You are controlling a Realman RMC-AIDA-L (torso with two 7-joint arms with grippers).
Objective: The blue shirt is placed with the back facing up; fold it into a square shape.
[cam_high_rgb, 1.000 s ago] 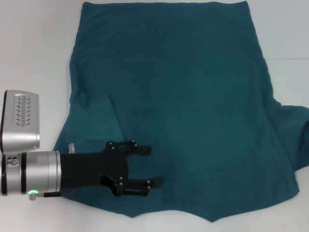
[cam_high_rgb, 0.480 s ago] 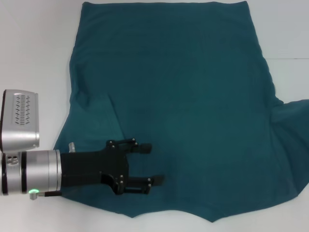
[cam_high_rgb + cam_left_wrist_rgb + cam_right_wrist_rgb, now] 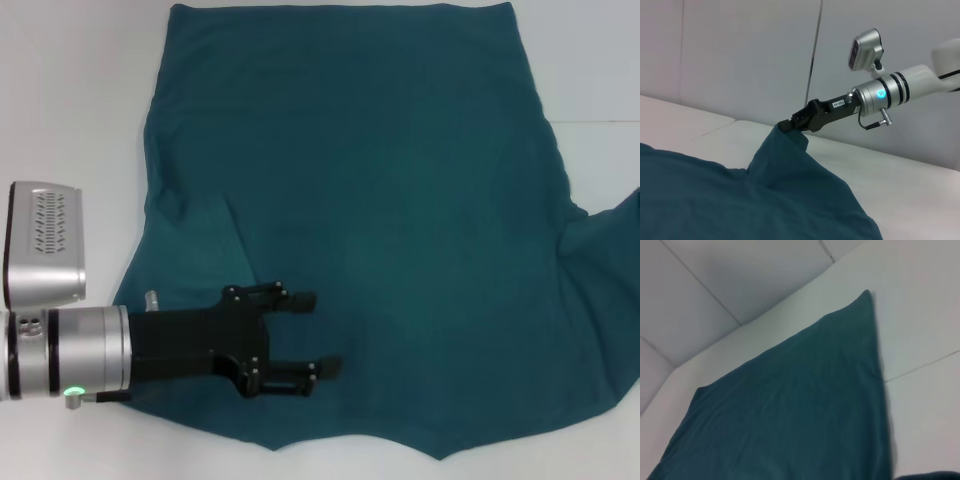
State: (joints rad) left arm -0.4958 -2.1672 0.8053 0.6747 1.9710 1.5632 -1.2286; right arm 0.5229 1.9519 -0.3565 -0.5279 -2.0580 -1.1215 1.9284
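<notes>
One blue shirt (image 3: 380,200), two grippers

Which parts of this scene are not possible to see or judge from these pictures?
- Right pincer: outside the head view; in the left wrist view it is shut on the blue shirt, whose cloth covers its tips.
- Shirt's right sleeve: cut by the head view's edge.
- Cloth under the left pincer: hidden; contact unclear.
</notes>
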